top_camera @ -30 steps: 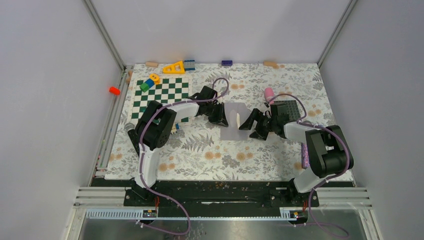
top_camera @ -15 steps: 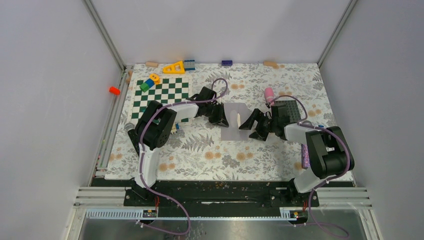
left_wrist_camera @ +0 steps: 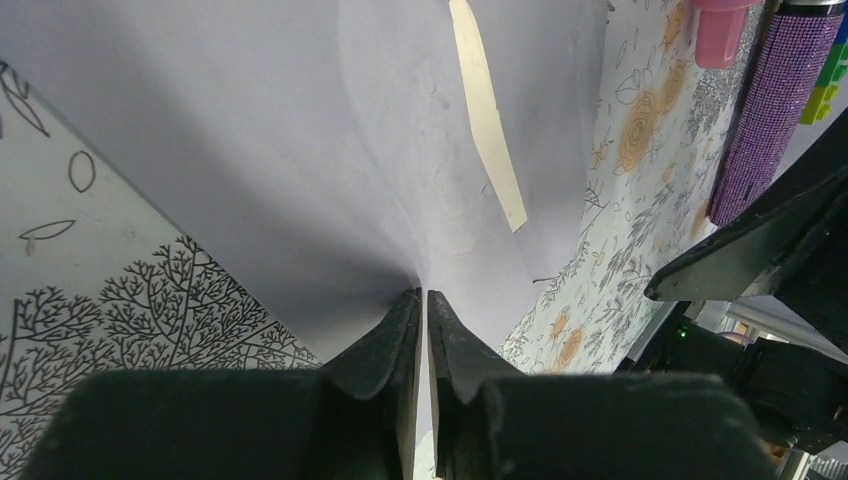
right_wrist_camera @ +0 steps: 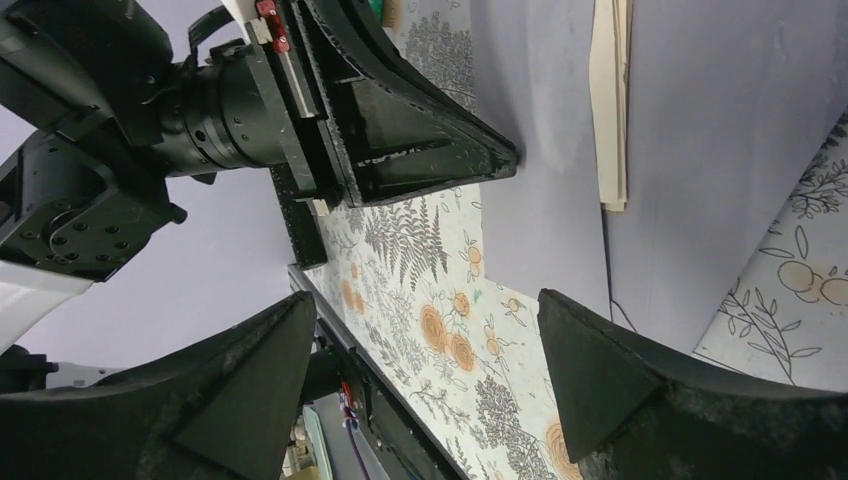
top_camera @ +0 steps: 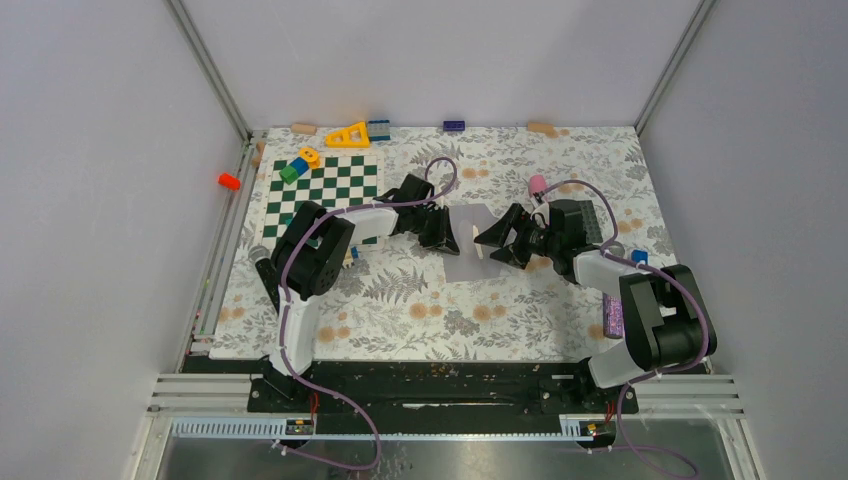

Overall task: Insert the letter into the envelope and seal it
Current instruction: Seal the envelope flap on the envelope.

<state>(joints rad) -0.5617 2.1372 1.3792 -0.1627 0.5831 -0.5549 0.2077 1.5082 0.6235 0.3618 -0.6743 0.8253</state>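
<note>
Envelope nipped at its left edge by the left claw, with the right claw spread wide at its right edge.
The left claw's two black fingers are pressed together on the paper, which puckers into a soft fold where they bite; the right claw's wedge-shaped fingers stand far apart just above the envelope and grip nothing. The envelope is smooth, matte, pale grey-lavender paper, lying flat, and a narrow cream strip of the letter shows along its middle. It rests on a floral-printed cloth of grey ferns and orange blooms. A green-and-white chessboard mat lies to the envelope's left, and a dark studded plate and a pink cylinder to its right. Plain grey walls enclose the table.
</note>
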